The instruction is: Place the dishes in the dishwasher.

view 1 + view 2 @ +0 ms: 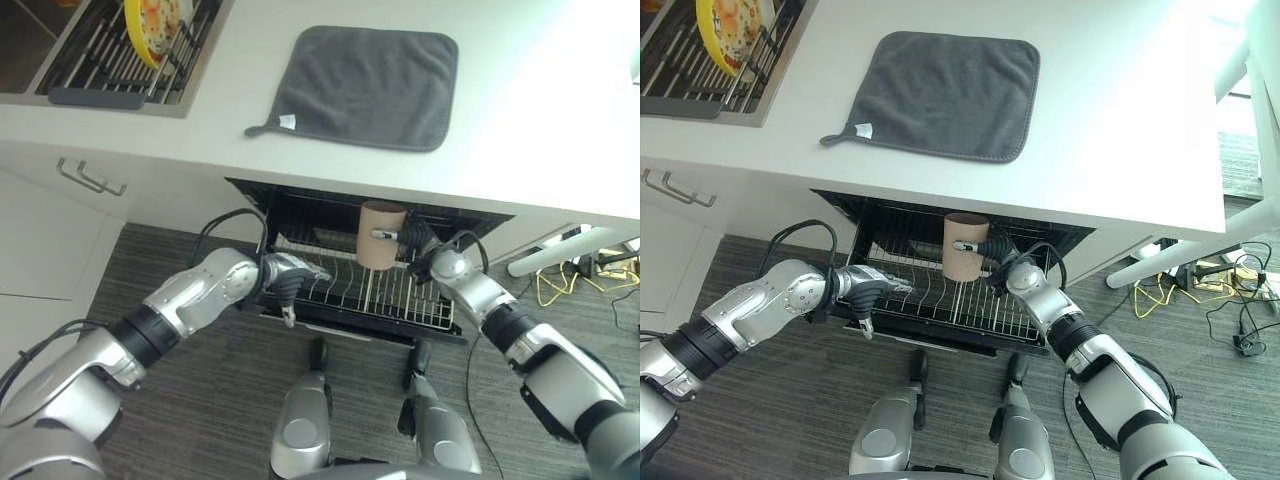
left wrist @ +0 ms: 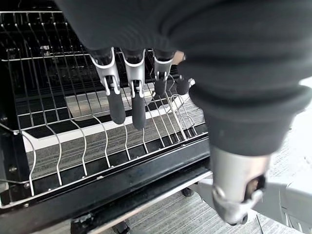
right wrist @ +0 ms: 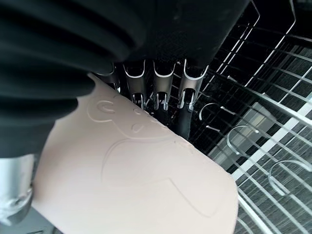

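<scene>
Gripping tan cup (image 1: 381, 234) over dishwasher rack (image 1: 400, 295), right hand (image 1: 418, 240) fingers curled round it, left hand (image 1: 287, 278) relaxed open at rack's front edge.

- A grey cloth (image 1: 366, 86) lies flat on the white countertop (image 1: 540, 140), with a small white tag at its near left corner.
- White cabinet doors (image 1: 60, 235) stand below the countertop to the left, and a metal bar handle (image 1: 90, 178) is fixed on the upper one.
- Grey striped carpet (image 1: 200, 400) covers the floor in front of the cabinets.
- Yellow and black cables (image 1: 1200, 290) lie tangled on the floor at the right, beyond the end of the countertop.
- A white table leg (image 1: 1170, 260) slants down toward the floor beside those cables.
</scene>
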